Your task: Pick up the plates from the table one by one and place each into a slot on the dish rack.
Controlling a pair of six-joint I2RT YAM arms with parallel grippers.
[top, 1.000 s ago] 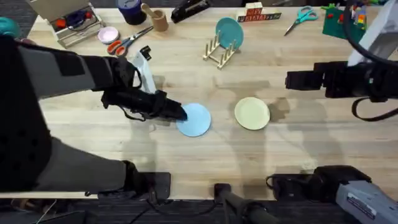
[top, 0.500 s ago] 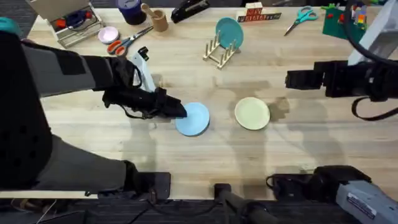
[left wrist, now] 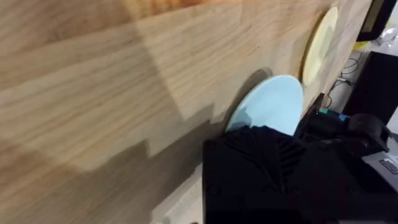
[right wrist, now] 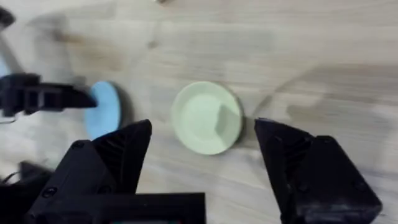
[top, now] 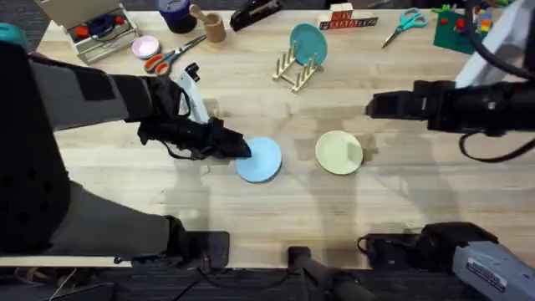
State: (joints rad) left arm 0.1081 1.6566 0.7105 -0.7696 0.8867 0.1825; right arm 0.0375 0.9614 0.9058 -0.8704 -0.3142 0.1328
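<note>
Back edge of the worktop crowded with clutter: wooden box of supplies (top: 90, 29) at far left, small pink dish (top: 145, 47) beside it, orange-handled scissors (top: 167, 57) just in front. Dark blue cup (top: 175, 14) and small wooden pot (top: 213, 28) next along. Black stapler (top: 255, 12) mid-row. Teal-handled scissors (top: 405, 23) and green block board (top: 462, 25) far right. Overhead light casts soft grey shadows.

The worktop (top: 251, 209) is light wood with plank grain. One plate (top: 261, 160) is light blue, the other plate (top: 338, 153) pale cream-yellow. A teal plate (top: 308, 42) stands in the light wooden dish rack (top: 294, 71). Both tools are black.
</note>
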